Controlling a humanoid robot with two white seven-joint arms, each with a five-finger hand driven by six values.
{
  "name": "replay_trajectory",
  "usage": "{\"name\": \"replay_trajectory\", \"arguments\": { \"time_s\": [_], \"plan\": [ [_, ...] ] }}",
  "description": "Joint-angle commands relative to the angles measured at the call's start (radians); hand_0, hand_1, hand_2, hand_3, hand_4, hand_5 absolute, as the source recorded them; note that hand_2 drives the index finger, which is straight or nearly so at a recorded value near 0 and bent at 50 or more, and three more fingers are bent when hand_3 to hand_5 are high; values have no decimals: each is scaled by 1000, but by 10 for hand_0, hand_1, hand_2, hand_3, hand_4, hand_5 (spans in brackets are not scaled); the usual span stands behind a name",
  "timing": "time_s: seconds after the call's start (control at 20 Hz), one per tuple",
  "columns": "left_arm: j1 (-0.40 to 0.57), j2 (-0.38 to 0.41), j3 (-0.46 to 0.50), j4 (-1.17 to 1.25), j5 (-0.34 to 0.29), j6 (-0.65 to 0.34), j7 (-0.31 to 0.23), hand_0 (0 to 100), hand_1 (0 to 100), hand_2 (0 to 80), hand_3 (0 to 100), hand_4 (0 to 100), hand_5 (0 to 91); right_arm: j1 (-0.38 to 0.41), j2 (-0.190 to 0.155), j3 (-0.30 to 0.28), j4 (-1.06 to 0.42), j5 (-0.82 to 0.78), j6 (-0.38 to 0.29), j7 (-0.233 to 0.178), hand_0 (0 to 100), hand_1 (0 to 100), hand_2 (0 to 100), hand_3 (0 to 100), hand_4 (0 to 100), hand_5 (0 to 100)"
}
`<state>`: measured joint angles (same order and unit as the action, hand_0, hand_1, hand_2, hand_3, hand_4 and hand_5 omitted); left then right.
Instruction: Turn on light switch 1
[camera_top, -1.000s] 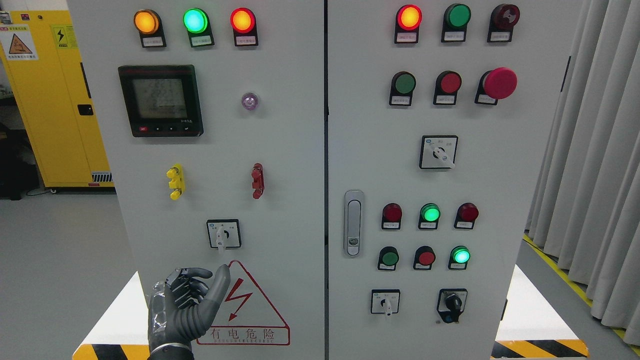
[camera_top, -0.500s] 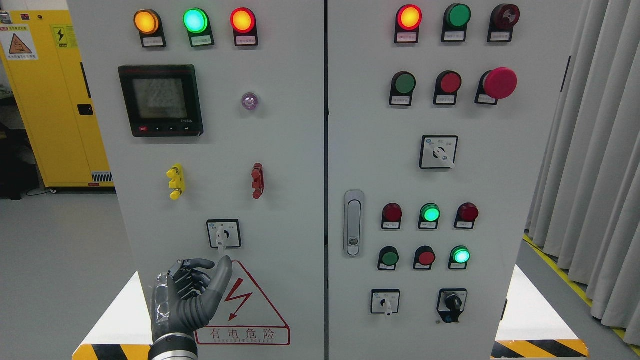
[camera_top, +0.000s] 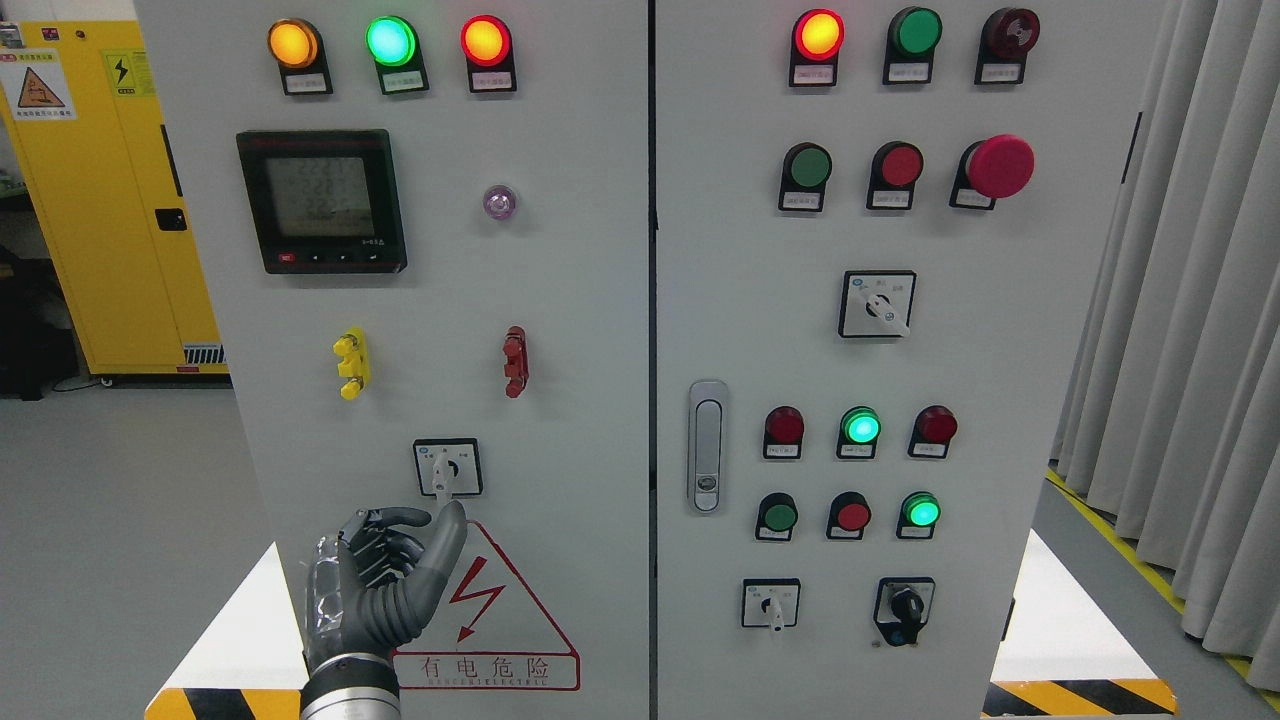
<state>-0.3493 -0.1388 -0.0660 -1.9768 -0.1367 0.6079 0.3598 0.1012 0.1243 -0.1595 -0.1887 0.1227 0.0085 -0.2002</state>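
Presently, the left hand (camera_top: 385, 585) hangs just below the rotary switch (camera_top: 447, 467) low on the left cabinet door (camera_top: 580, 300), fingers loosely curled and holding nothing, thumb tip nearly touching the white lever. Advised: pinch the lever squarely before turning, keeping clear of the warning sticker (camera_top: 500, 620). No containers noted. Right hand unseen.

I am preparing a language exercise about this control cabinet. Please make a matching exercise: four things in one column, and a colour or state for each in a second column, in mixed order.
Things:
1. top-left lamp
2. mushroom button
3. left robot hand
4. door handle

States:
a. silver, upright
b. big, red
c. lit orange
d. grey, thumb tip just below the left door's rotary switch

Pairs: 1-c, 2-b, 3-d, 4-a
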Motion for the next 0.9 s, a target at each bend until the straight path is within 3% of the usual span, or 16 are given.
{"name": "replay_trajectory", "arguments": {
  "time_s": [0.0, 0.85],
  "plan": [
    [-16, -4, 0, 13, -1, 1, 2, 193, 713, 555, 838, 894, 873, 0, 0, 0, 0, 0, -1, 1, 0, 500, 40, 0, 0, 0],
    [-51, -10, 2, 47, -9, 4, 13, 193, 712, 562, 842, 892, 873, 0, 0, 0, 0, 0, -1, 1, 0, 500, 40, 0, 0, 0]
  ]
}}
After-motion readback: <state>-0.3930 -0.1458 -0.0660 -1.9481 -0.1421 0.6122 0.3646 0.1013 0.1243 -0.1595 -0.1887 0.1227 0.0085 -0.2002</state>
